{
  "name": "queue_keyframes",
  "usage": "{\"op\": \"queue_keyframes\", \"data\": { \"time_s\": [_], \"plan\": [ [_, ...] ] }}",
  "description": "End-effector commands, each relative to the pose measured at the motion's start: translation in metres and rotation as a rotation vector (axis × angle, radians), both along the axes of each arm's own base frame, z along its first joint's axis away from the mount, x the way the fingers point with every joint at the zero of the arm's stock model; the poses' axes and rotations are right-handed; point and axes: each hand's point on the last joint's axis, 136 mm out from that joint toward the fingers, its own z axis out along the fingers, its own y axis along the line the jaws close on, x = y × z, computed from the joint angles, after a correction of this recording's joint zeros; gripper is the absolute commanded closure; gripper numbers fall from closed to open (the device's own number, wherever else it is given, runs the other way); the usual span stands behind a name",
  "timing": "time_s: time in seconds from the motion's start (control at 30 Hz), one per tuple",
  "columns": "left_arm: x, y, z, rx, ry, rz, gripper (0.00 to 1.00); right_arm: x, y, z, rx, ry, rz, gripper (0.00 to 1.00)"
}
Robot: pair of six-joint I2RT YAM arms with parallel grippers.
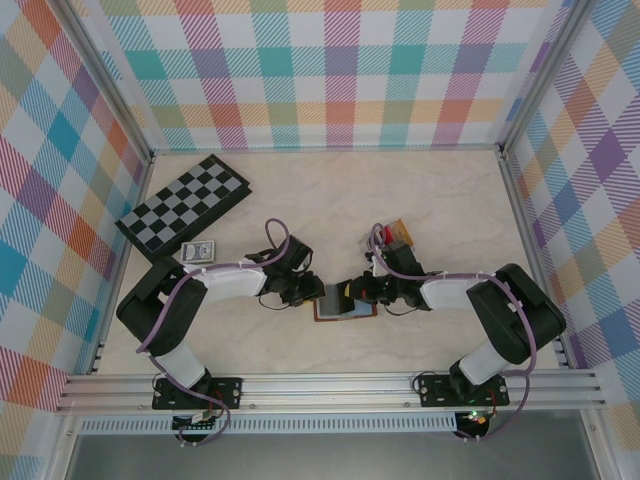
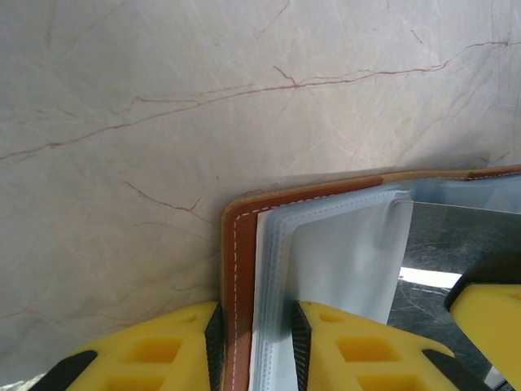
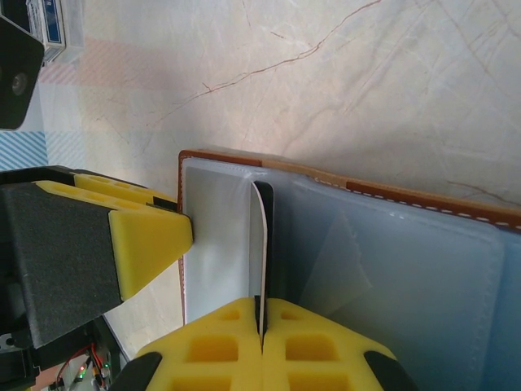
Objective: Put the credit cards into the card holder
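Right wrist view puts it up close: the right gripper [image 3: 262, 314] is clamped tight on a thin dark card [image 3: 263, 236]. The card is held edge-on and stands across the open card holder [image 3: 391, 269], with its far end right at the mouth of a clear sleeve. Whether it has slipped inside cannot be told from here. On the other side, the left gripper [image 2: 256, 322] pinches the brown leather cover and a few plastic sleeves together at the holder's edge, pinning it against the table [image 1: 450, 200]. From above, the holder lies open near the front of the table, squarely between the two arms. So the job looks to be in its early stretch: one card on the way in, and the sleeves that show appear empty. A pile of cards [image 1: 393, 233], red and tan on top, waits just behind the right arm, so several look left to go. The surface is a pale marble pattern with thin reddish veins, smooth and flat. A chequered board [image 1: 185, 205] sits at the back left, with a small blue pack [image 1: 199, 251] just beside its near corner. Bright plaid walls [image 1: 340, 70] box the table on three sides, and a metal rail [image 1: 330, 385] runs along the front where the arms are bolted.
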Motion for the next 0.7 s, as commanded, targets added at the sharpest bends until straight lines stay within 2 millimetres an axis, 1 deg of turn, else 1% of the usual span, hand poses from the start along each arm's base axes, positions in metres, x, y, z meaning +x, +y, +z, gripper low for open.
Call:
{"op": "queue_keyframes", "data": {
  "time_s": [0.0, 0.07, 0.13, 0.3, 0.43, 0.57, 0.63, 0.67],
  "plan": [
    [-0.005, 0.001, -0.008, 0.025, 0.017, -0.001, 0.71, -0.018, -0.005, -0.01, -0.031, 0.051, 0.029, 0.96],
    [-0.005, 0.001, -0.008, 0.02, 0.017, 0.003, 0.71, -0.018, -0.004, -0.009, -0.021, 0.053, 0.027, 0.95],
    [-0.005, -0.001, -0.007, 0.008, 0.016, 0.005, 0.71, -0.017, 0.002, -0.007, 0.004, 0.062, 0.03, 0.94],
    [-0.005, -0.005, -0.006, -0.024, 0.019, 0.015, 0.7, -0.011, 0.014, -0.006, -0.014, 0.043, 0.011, 0.9],
    [-0.005, -0.004, -0.006, -0.02, 0.014, 0.016, 0.69, -0.009, 0.024, -0.004, -0.003, 0.044, 0.015, 0.9],
    [-0.004, -0.003, -0.005, -0.01, 0.011, 0.012, 0.69, -0.009, 0.023, -0.001, -0.01, 0.04, 0.008, 0.9],
    [-0.004, -0.002, -0.005, -0.006, 0.01, 0.011, 0.69, -0.01, 0.021, 0.0, -0.029, 0.044, 0.015, 0.88],
    [-0.004, -0.002, -0.005, -0.005, 0.009, 0.011, 0.69, -0.01, 0.017, 0.0, -0.051, 0.04, 0.011, 0.85]
  ]
}}
